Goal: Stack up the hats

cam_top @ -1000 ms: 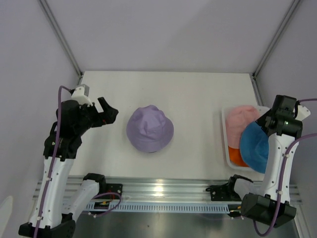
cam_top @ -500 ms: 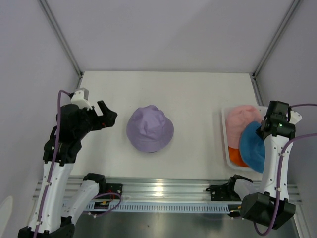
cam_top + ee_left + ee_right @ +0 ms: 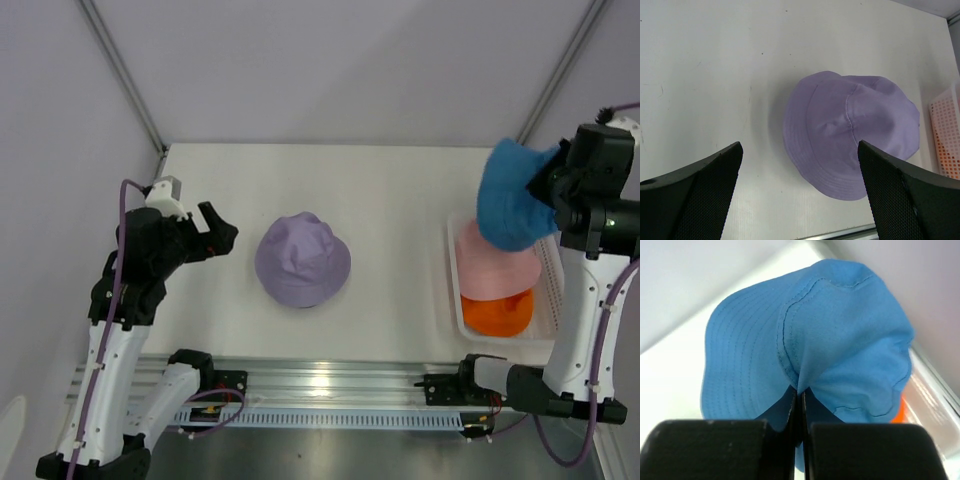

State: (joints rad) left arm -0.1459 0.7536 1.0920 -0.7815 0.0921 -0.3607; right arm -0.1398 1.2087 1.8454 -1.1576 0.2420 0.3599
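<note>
As R tool (image 3: 799, 401) pinches blue hat (image 3: 840, 325), fabric puckers, brim floppy.

Right arm (image 3: 580, 310) high, jaws clamped; left arm (image 3: 105, 350) low, jaws wide.

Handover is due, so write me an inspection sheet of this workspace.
Surface: white table, faintly scuffed.
Job's things: lavender hat crown up on the table; blue hat held above the white basket; pink hat and orange hat inside it.
Clutter: white basket at the right; nothing else seen.
Grippers: left gripper open, empty, beside the lavender hat; right gripper shut on the blue hat.
Cables: purple cables along both arms.
Surroundings: grey walls, metal rail at the near edge.
</note>
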